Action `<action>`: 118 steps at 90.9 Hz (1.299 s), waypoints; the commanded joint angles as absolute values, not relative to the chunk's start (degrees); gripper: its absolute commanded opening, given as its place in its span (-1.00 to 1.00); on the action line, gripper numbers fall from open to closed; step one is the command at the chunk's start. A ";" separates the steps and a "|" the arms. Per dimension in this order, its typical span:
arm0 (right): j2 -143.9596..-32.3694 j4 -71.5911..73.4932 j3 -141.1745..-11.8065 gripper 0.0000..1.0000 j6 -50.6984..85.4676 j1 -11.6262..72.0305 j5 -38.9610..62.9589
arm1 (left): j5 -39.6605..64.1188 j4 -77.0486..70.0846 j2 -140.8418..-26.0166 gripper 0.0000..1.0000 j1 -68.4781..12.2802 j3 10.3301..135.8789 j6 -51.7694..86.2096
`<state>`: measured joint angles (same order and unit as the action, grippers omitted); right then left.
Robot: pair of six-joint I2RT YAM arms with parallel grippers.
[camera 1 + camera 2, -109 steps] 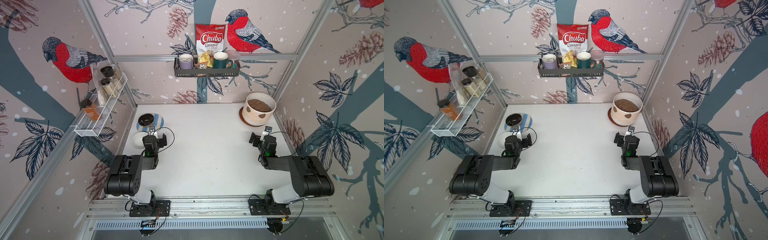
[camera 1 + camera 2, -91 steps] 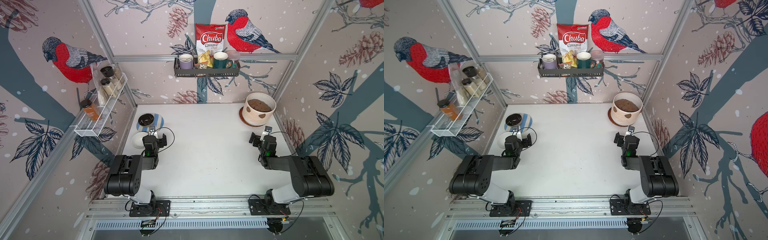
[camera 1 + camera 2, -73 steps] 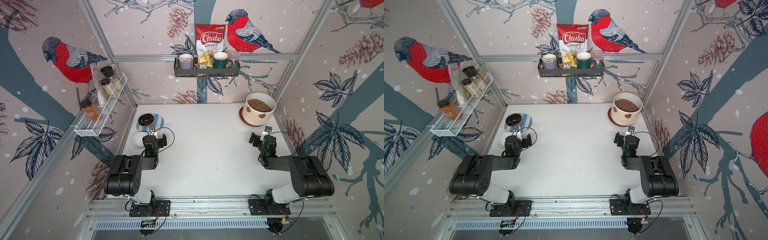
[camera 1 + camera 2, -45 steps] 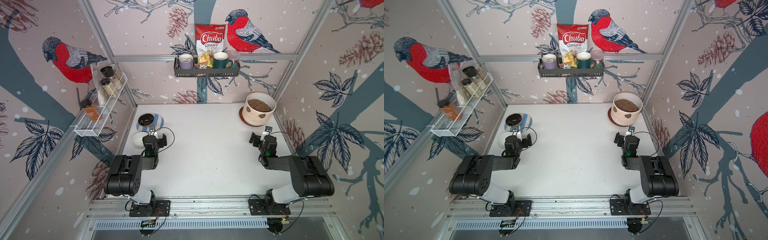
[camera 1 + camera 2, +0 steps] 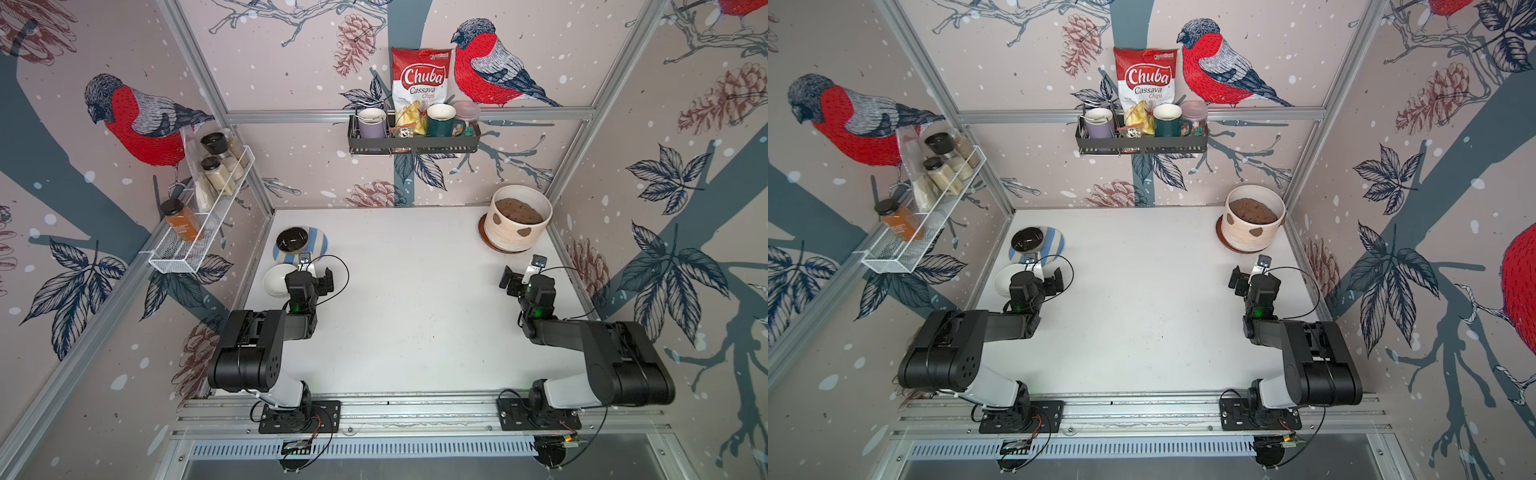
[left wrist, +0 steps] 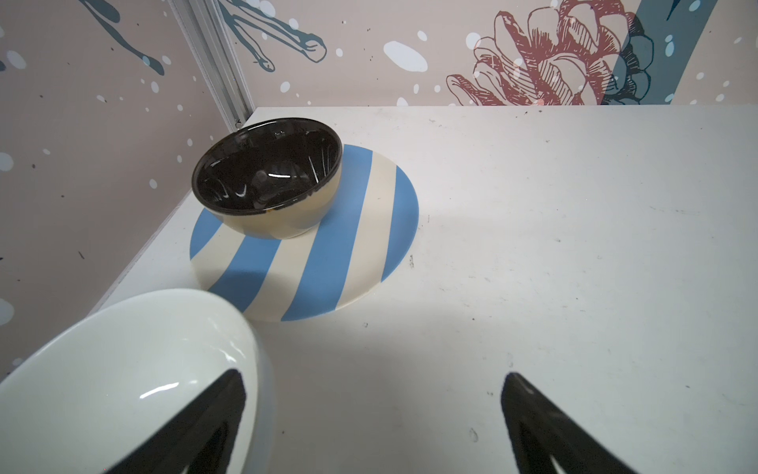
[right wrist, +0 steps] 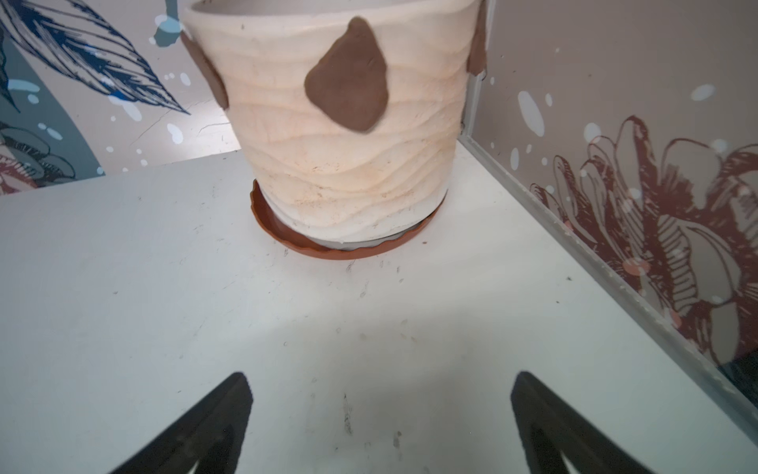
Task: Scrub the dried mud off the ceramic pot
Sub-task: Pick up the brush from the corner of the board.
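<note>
Released, empty: left pincer [image 6: 373, 374], right pincer [image 7: 381, 375]. Soil-filled pot [image 7: 348, 172] likely heavy, brittle; steady by rim, scrub mud [image 7: 348, 80] patches on wall.

The ceramic pot [image 5: 515, 232] stands on a saucer [image 7: 328, 251] in the far right corner of the bench [image 5: 415, 291], with soil [image 5: 517, 210] in it and the dried mud [image 7: 348, 82] on its outer wall. My right fingers [image 7: 205, 427] sit in front of it, apart. At the far left a bowl [image 6: 266, 172] stands on a plate [image 6: 328, 254]. A second bowl [image 6: 123, 361] lies just in front of the plate, my left fingers [image 6: 205, 418] at its right edge. A shelf [image 5: 413, 143] hangs on the back wall.
</note>
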<state>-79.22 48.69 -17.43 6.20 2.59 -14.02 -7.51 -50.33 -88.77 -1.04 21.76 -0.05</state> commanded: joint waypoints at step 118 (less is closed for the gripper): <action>-65.38 -39.75 -64.09 0.98 55.31 8.64 -17.84 | -6.10 10.50 -45.02 0.94 -10.16 49.76 36.58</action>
